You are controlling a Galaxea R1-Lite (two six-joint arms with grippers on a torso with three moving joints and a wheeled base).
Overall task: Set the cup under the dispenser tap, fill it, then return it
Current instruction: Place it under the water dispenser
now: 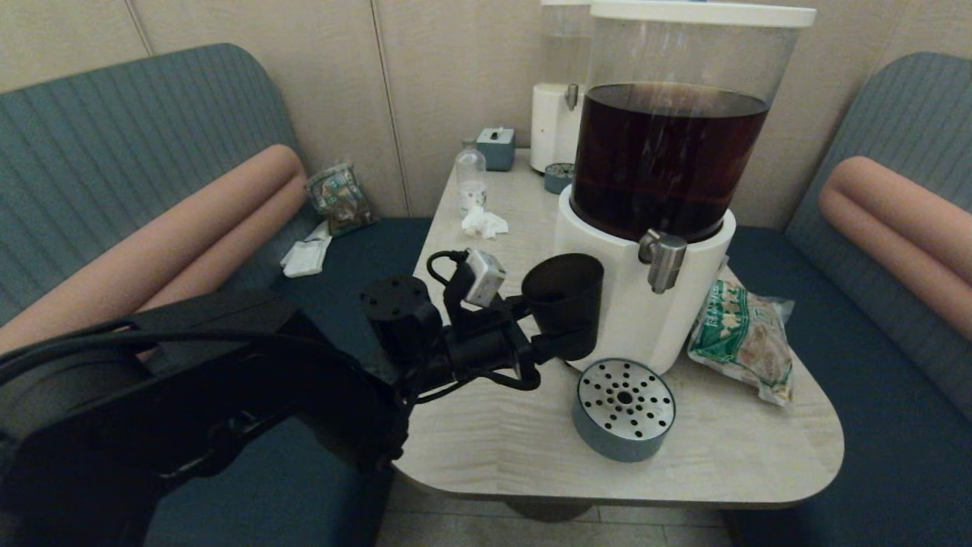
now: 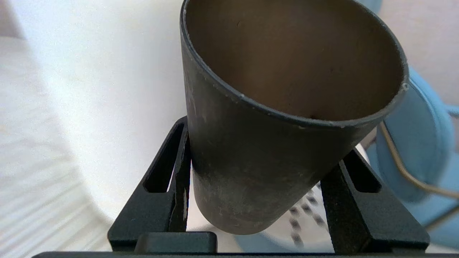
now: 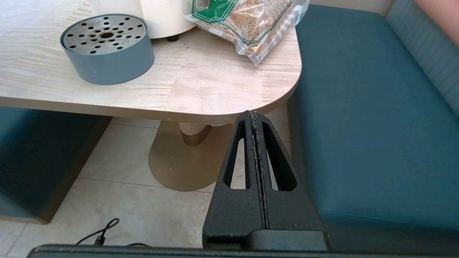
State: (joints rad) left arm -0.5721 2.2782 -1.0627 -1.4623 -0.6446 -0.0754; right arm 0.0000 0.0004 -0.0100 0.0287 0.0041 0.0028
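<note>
The matte black cup (image 1: 564,305) hangs above the table, tilted slightly, with my left gripper (image 1: 548,343) shut on its lower half. It is beside the big dispenser's white base (image 1: 634,304), to the left of the steel tap (image 1: 663,260) and a little lower. In the left wrist view the cup (image 2: 272,143) sits between the two black fingers (image 2: 175,168), its open mouth empty. The round blue drip tray (image 1: 624,409) lies on the table below and right of the cup. My right gripper (image 3: 255,118) is parked below the table's front corner, shut on nothing.
A green snack bag (image 1: 743,338) lies right of the dispenser. A crumpled tissue (image 1: 484,222), a small clear bottle (image 1: 471,173), a blue box (image 1: 496,147) and the smaller dispenser (image 1: 554,114) stand further back. Blue benches flank the table (image 1: 493,448).
</note>
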